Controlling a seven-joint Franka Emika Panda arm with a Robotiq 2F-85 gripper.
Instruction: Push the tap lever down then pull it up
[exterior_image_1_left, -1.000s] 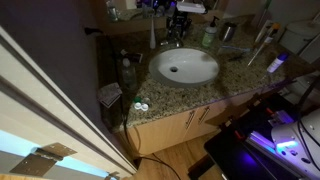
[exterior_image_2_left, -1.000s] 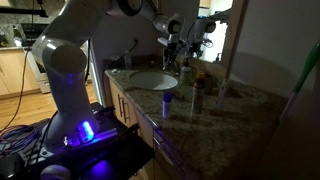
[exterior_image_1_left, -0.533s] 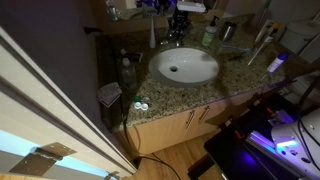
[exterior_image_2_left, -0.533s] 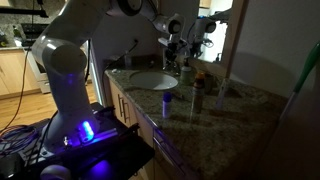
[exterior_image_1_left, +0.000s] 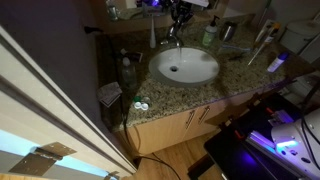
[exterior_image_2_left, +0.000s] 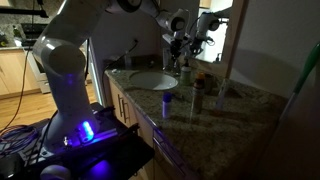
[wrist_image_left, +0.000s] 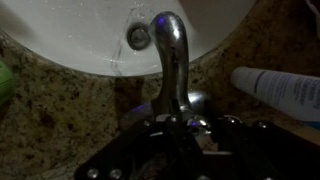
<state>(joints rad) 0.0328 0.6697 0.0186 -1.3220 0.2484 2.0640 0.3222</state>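
The tap lever (wrist_image_left: 193, 100) is a short chrome handle behind the curved silver spout (wrist_image_left: 170, 50), which reaches out over the white oval basin (wrist_image_left: 80, 30). In the wrist view my gripper (wrist_image_left: 190, 128) is dark and low in the picture, its fingers shut round the lever just behind the spout's base. In both exterior views the gripper (exterior_image_1_left: 180, 13) (exterior_image_2_left: 178, 40) hangs straight above the faucet (exterior_image_1_left: 172, 38) (exterior_image_2_left: 185, 65) at the back rim of the basin (exterior_image_1_left: 185, 67). The lever's angle is hard to read in the dim light.
A green bottle (exterior_image_1_left: 209, 35) stands just beside the faucet, and a white tube (wrist_image_left: 275, 90) lies on the granite counter (exterior_image_1_left: 235, 80) close to the spout's base. Small bottles (exterior_image_1_left: 125, 70) and a white stick (exterior_image_1_left: 260, 45) flank the basin. A wall or mirror lies close behind.
The jaws have closed on the lever since a second ago. The gripper has also risen a little above the faucet in both exterior views.
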